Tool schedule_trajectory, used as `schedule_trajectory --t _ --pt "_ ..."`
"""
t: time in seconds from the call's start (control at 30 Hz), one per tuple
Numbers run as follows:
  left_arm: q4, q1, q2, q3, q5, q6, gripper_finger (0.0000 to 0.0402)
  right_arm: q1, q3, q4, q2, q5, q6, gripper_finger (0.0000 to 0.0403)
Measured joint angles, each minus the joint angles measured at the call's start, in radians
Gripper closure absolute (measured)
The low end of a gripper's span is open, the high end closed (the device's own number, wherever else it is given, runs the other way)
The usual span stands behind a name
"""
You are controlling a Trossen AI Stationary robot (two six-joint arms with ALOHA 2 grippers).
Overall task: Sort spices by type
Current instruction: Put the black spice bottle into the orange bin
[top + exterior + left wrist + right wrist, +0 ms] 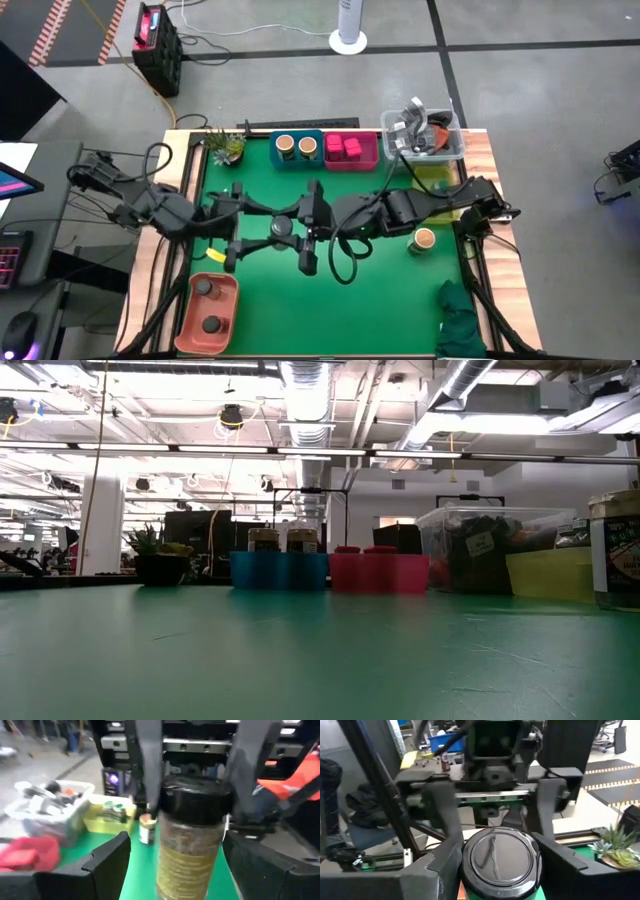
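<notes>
A black-lidded spice jar (192,835) was held upright in the air mid-table. Two tan-topped jars (296,147) and pink packs (343,148) sat at twelve o'clock; another jar (423,240) at three o'clock.

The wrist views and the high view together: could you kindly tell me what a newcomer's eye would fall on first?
First, the dark-lidded jar over the middle of the green mat, where both arms meet. The right gripper clamps it between its fingers, while the left gripper has its fingers spread open either side. Next come the bright blue bin and pink bin at the table's back edge.
</notes>
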Motion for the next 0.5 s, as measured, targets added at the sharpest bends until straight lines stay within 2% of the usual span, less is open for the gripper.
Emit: schedule_trajectory --t 0.1,0.5 --pt "-0.019 0.006 0.004 0.001 0.049 -0.044 0.0097 0.002 0.000 0.003 0.001 -0.004 0.000 0.0169" --pt "-0.010 0.011 0.083 0.000 0.077 -0.025 0.0097 0.006 -0.021 0.008 0.020 -0.034 0.034 0.0170"
